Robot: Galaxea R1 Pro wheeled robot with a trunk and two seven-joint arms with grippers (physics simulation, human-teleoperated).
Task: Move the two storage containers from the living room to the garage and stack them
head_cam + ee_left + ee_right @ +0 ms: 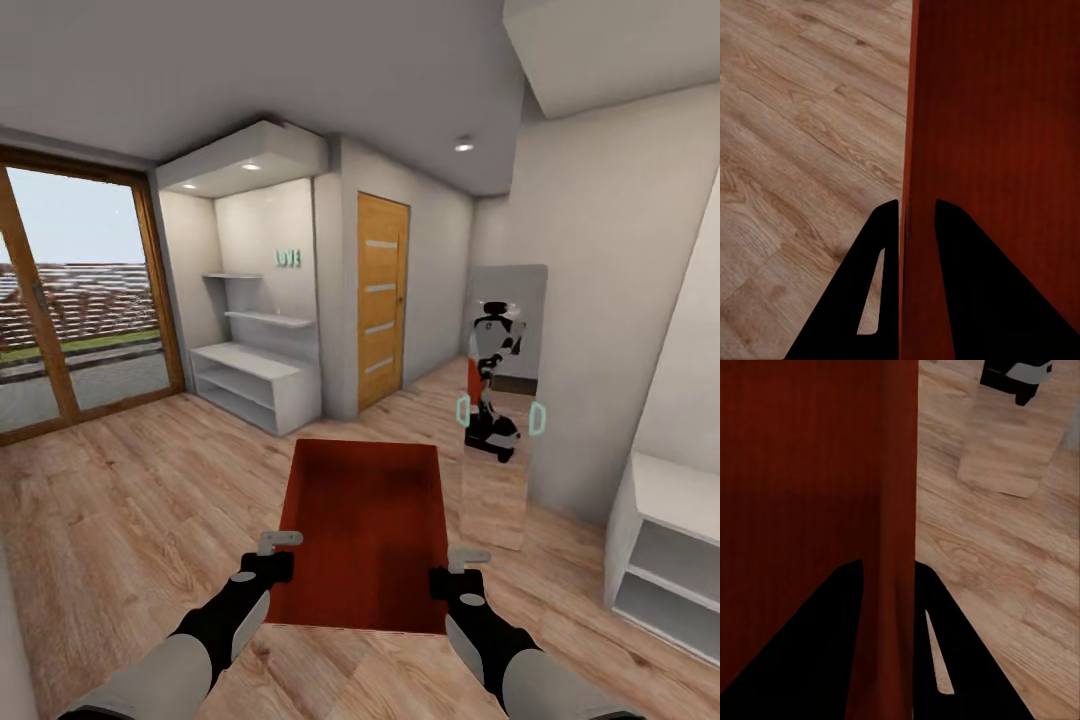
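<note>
Evidently left pincer (280, 541) and right pincer (468, 556) each clamp the container's (365, 525) side walls.

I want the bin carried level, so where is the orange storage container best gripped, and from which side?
Grip the storage container by its two long side walls, one gripper per wall, coming from the near end. The thin straight walls slip between the fingers, as the left gripper and right gripper now pinch them; opposite holds should keep it level.
</note>
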